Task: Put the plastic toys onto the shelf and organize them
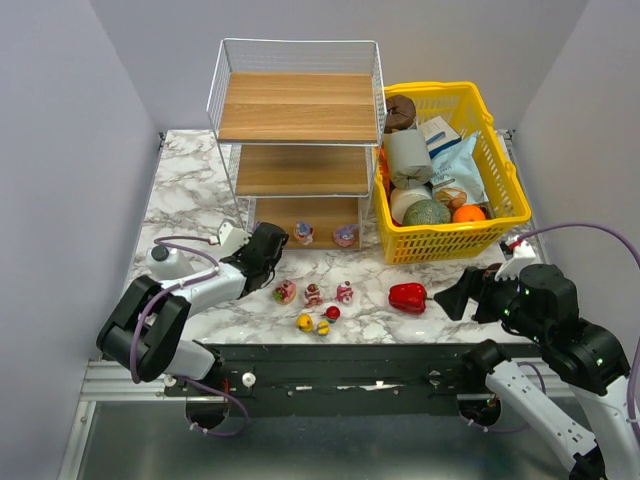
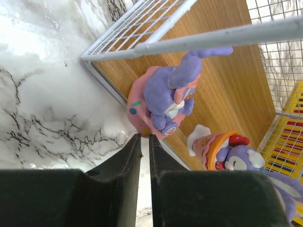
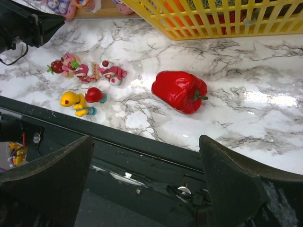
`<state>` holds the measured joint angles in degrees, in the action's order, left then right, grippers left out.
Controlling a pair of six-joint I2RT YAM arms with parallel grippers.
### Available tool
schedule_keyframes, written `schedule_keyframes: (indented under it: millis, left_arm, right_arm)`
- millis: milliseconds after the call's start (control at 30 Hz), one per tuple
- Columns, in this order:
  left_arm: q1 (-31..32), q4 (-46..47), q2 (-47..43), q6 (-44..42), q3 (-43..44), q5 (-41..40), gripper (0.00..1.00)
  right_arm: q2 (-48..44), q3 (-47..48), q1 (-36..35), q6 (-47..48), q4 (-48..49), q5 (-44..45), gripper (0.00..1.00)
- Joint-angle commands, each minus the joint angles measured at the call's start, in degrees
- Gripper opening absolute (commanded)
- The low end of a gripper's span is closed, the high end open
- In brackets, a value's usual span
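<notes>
One marble table (image 1: 190,190) carries everything. At its far side stands the shelf (image 1: 298,105), three wooden boards in a white wire frame, taller than all else. Touching or just beside its right flank is a yellow basket (image 1: 505,175) packed with groceries.

The left gripper (image 1: 268,250) reaches toward the front left corner of the shelf's bottom board. Seen from its wrist, the left gripper (image 2: 145,137) has its fingers drawn narrow, a thin slit between them with nothing in it. Its tips are just beside the pink base of the nearest toy; whether they touch it I cannot tell. The right gripper (image 1: 462,295) hovers over the near right part of the table, its jaws spread wide and empty.

A red pepper (image 1: 407,297) lies on the marble in front of the basket, near the right gripper.

Three bunny toys (image 2: 165,92) sit on the bottom board, side by side and apart. Three pink and red toys (image 1: 313,295) stand in a row on the table in front of the shelf. Just nearer the table edge is a cluster of yellow and red duck toys (image 1: 304,322).
</notes>
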<state>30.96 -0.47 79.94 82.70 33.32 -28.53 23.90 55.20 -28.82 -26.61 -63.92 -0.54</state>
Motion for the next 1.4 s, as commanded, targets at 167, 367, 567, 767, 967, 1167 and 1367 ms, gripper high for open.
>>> schedule_keyframes:
  millis: [167, 367, 567, 767, 967, 1167, 1367]
  left_arm:
    - [-2.13, 0.21, -1.81, -0.96, -0.8, -2.4, 0.2]
    - [-3.19, 2.4, -1.37, -1.4, -0.8, -3.2, 0.2]
    - [-4.5, 3.46, -0.84, -1.92, -1.07, -3.02, 0.2]
    - [-4.51, 4.25, -2.59, -3.06, -1.5, -1.7, 0.22]
    - [-3.54, 3.55, -6.19, -2.89, -2.29, -1.26, 0.39]
    - [-3.19, 3.72, -6.21, -2.71, -2.12, -0.56, 0.45]
    - [-3.01, 3.99, -3.74, -3.24, -0.8, 0.23, 0.46]
  right_arm:
    - [-0.96, -0.88, -0.27, -0.46, -0.5, 0.01, 0.99]
    - [-0.44, -0.71, -0.27, -0.46, -0.68, 0.01, 0.99]
    - [0.0, -0.62, -0.27, -0.28, -0.77, 0.1, 0.99]
    - [0.18, -0.71, -0.27, -0.2, -0.59, 0.18, 0.99]
    - [0.36, -1.23, -0.27, -0.02, 0.02, 0.1, 0.99]
    - [0.62, -1.67, -0.27, 0.42, 0.73, -0.17, 0.99]
    - [0.97, -1.24, -0.27, 1.21, 0.99, 0.1, 0.99]
